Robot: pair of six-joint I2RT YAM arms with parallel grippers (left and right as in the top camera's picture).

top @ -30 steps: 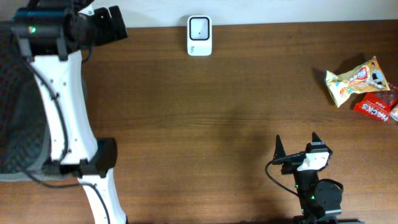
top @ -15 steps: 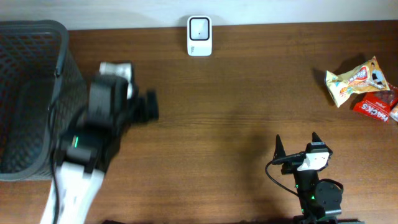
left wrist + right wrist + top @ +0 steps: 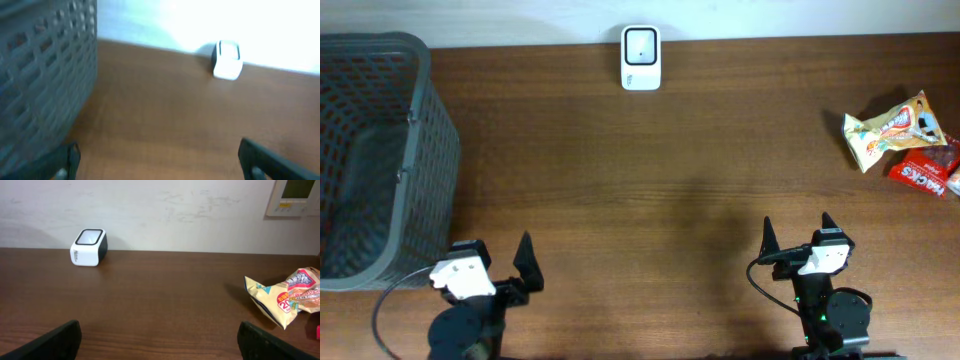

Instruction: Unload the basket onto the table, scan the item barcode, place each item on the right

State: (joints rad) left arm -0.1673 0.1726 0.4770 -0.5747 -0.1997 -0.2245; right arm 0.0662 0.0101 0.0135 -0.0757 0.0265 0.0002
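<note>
Overhead view is showing a dark brown wooden table (image 3: 650, 180) running up to a pale wall along its far edge, where the white scanner (image 3: 641, 57) is standing with its dark window facing up. Well to the left of the scanner, a grey mesh basket (image 3: 432, 150) is sitting on the table. Nearer the front edge and left of the scanner, the left gripper (image 3: 157, 155) is hovering well above the table with its jaws spread wide and nothing between them. Right of the scanner, also toward the front edge, the right gripper (image 3: 798, 228) is hanging the same way, wide and empty.

A second ago the left arm was reaching over the basket; half a second ago it was sweeping back as a blur; now it is still moving near the front edge. Its wrist picture is coming through blurred. The right arm, the scanner and the packets are staying where they were.

Far to the right of the scanner, a crumpled yellow-and-white snack bag (image 3: 890, 130) is lying flat, printed side up, with a red packet (image 3: 925, 172) touching its near side. No barcode is showing on either.
</note>
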